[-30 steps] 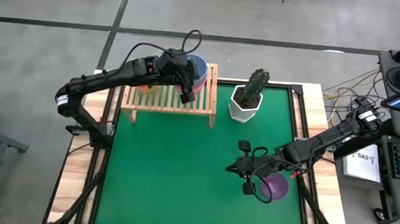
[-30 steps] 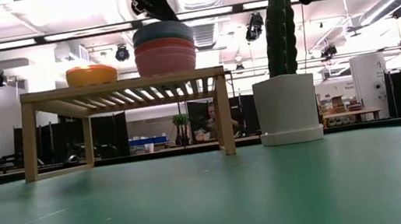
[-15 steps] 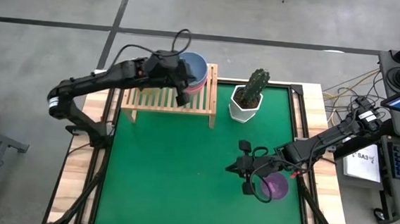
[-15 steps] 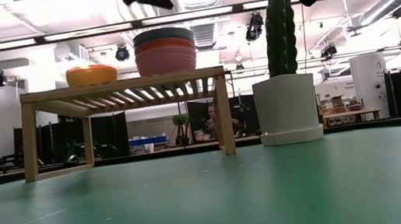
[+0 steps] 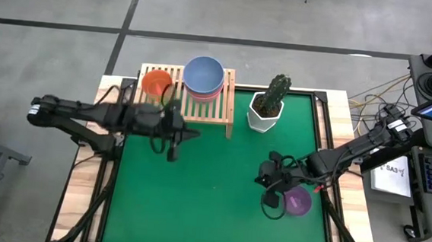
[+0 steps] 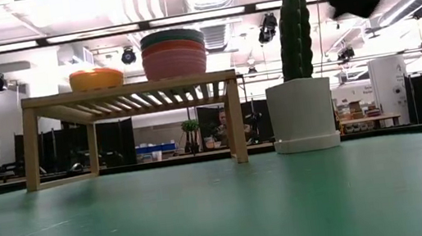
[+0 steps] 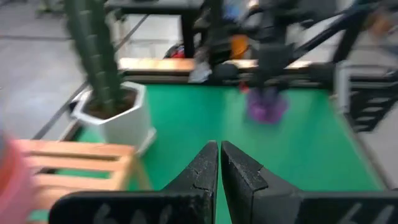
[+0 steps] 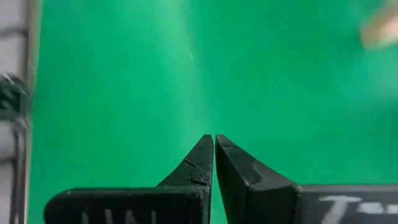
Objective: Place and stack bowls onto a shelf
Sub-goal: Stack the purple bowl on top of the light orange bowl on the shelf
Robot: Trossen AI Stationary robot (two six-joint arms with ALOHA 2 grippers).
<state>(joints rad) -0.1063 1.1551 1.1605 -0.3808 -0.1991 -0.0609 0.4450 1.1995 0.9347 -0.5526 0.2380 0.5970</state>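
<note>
Right gripper [image 5: 271,187], fingers together and empty, hangs at nine o'clock of the purple bowl [image 5: 298,201]; closed fingers could shove it off the green mat [image 5: 218,205]. Left gripper [image 5: 175,142], also pinched together, moves high in front of the shelf [image 5: 183,111].

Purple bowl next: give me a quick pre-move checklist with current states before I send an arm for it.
1. Purple bowl reachable on the green mat: ok, it sits beside the right end effector.
2. Right end effector empty: ok, fingers shut on nothing in the right wrist view.
3. Left end effector clear of the shelf: ok, it is over the mat, fingers shut and empty.
4. Landing spot on the small stack: ok, nothing above it.
5. Large stack settled: ok, it sits level.
6. Cactus pot clear of the carry path: cannot tell.
</note>
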